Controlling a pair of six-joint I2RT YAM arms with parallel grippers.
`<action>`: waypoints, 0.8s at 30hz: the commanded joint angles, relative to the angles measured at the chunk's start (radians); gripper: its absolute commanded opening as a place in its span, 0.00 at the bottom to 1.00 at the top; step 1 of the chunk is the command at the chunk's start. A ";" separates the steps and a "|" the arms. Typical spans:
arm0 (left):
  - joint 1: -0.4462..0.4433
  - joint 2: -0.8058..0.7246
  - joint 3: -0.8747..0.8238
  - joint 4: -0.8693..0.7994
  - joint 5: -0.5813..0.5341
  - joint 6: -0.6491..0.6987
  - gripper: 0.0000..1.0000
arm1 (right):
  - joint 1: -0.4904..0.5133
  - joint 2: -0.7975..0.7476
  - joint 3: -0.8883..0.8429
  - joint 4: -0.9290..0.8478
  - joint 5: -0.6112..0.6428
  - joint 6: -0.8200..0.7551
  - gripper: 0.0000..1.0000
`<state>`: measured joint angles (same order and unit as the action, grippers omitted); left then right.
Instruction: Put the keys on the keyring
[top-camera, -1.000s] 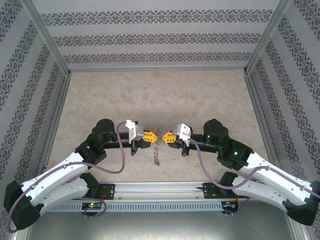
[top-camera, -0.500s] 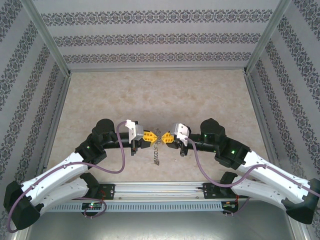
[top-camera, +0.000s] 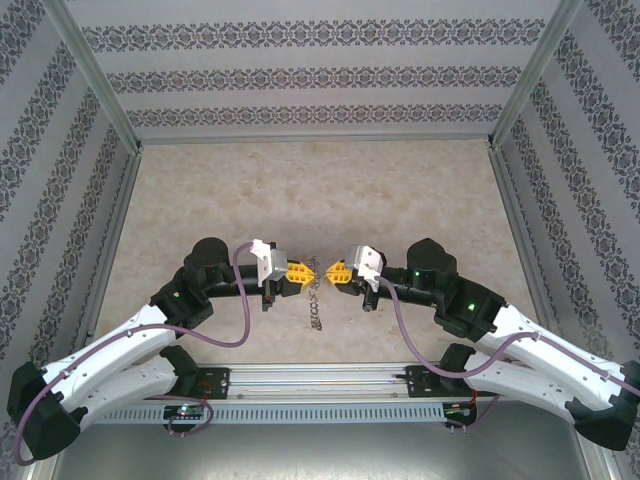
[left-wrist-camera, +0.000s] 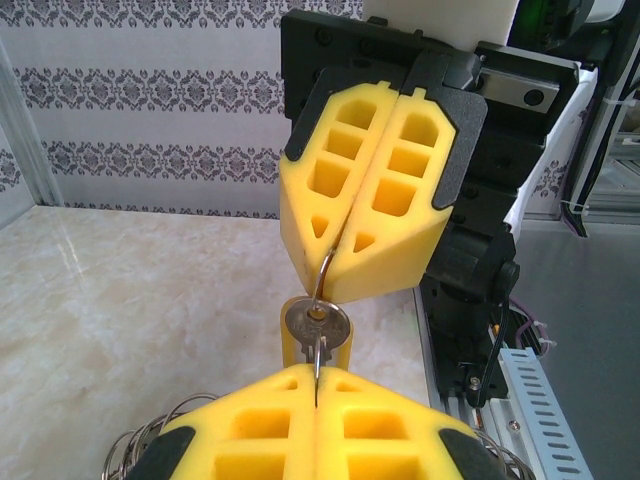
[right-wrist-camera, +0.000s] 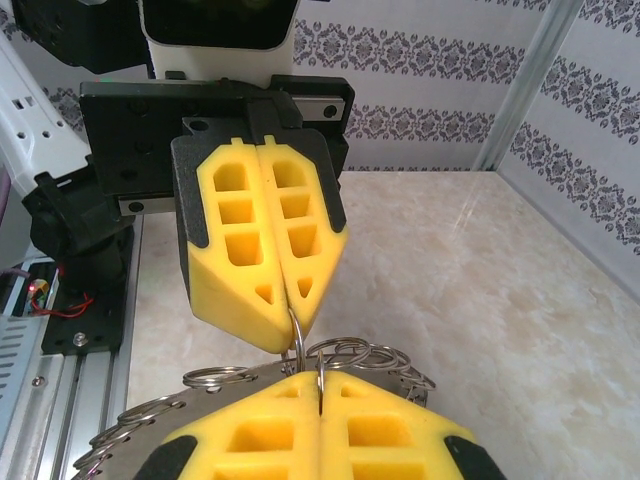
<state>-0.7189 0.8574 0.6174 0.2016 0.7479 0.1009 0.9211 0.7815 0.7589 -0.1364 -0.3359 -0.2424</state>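
Yellow foam pads (left-wrist-camera: 395, 200): one sits on each finger, with open cells in the face.
Bench (top-camera: 300, 190): pale, marble-like top inside patterned walls (top-camera: 320, 80).
Left gripper (top-camera: 303, 272): it hovers over the near middle of the bench and points to the right. Its two pads are pressed together, and in its own wrist view they pinch a thin wire loop.
Right gripper (top-camera: 336, 273): it is directly opposite and points to the left, tip near tip with the left one. Its pads are also pressed together, and they pinch a thin wire loop of the keyring (top-camera: 313, 305).
Key: silver, upright between the two tips, with the round head upward. The thin loop passes through the hole in the head.
Keyring: silver and limp like a chain. In the top view it hangs from the place where the two tips meet and runs down toward the near edge. I cannot tell if its lower end touches the bench. In both wrist views small wire loops fan out on either side of the lower pads.
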 joint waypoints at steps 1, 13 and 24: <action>-0.004 -0.016 -0.001 0.062 0.010 0.015 0.00 | 0.008 0.003 -0.006 0.034 0.000 0.007 0.00; -0.004 -0.015 0.001 0.062 0.009 0.016 0.00 | 0.020 0.025 0.003 0.014 -0.018 -0.001 0.00; -0.004 -0.016 -0.002 0.059 0.005 0.017 0.00 | 0.022 0.017 0.003 0.018 -0.011 0.001 0.00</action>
<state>-0.7189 0.8574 0.6174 0.2016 0.7483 0.1009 0.9325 0.8085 0.7589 -0.1371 -0.3408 -0.2424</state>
